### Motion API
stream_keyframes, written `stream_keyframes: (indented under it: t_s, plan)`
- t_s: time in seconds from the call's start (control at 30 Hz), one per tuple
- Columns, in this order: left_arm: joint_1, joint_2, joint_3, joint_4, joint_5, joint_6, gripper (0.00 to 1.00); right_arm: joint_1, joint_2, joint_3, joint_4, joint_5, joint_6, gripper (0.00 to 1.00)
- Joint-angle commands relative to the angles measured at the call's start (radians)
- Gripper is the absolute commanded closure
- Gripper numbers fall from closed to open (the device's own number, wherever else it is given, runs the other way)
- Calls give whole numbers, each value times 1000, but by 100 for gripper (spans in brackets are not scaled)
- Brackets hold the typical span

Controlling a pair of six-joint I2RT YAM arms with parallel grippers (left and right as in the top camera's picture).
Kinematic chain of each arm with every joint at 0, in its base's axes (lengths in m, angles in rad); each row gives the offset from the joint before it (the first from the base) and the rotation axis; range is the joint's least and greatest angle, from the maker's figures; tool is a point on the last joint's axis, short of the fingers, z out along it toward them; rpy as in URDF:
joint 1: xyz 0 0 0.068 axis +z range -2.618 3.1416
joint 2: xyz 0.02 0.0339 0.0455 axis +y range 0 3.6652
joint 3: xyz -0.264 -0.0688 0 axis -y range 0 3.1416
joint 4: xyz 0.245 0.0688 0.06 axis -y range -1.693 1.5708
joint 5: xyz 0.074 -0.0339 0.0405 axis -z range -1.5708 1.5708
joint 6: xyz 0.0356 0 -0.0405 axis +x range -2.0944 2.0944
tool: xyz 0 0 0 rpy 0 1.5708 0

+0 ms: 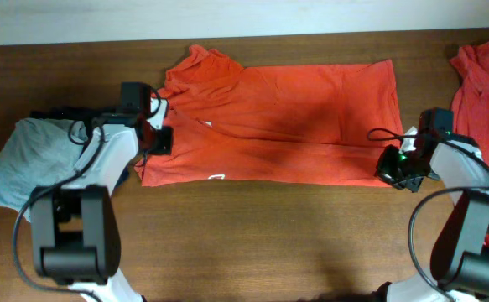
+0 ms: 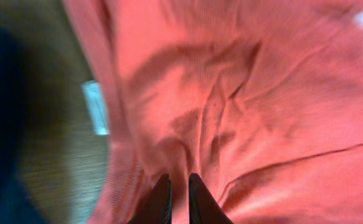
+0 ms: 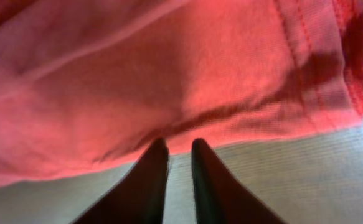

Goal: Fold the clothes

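Shirt (image 1: pixel 286 109) lies long from side to side between both claws. Left claw (image 2: pixel 178 177) is over its left end. Right claw (image 3: pixel 180 144) sits at the right hem with fingers close, grip unclear.

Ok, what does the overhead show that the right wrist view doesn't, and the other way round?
Overhead only: the whole spread T-shirt, the left gripper at its collar end, a grey garment, a crumpled red shirt far right. Right wrist only: the stitched hem up close, right gripper with fingers nearly together at the fabric edge; a grip is unclear. Both: T-shirt and wooden table.
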Motion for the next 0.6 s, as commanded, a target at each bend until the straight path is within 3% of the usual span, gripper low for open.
stream_keyframes:
  t_s: [0.0, 0.17, 0.33, 0.57]
  plan:
    - [-3, 68, -23, 16, 37, 35, 89, 6, 42, -8, 6, 1, -2, 89]
    - [-2, 145, -23, 79, 22, 53, 89, 6, 71, -8, 21, 8, 1, 90]
    - [5, 157, -23, 115, -36, 44, 89, 4, 110, -24, 36, 176, 40, 90]
    - [46, 157, -23, 43, -110, 26, 89, 4, 142, -90, 81, 303, 112, 94]
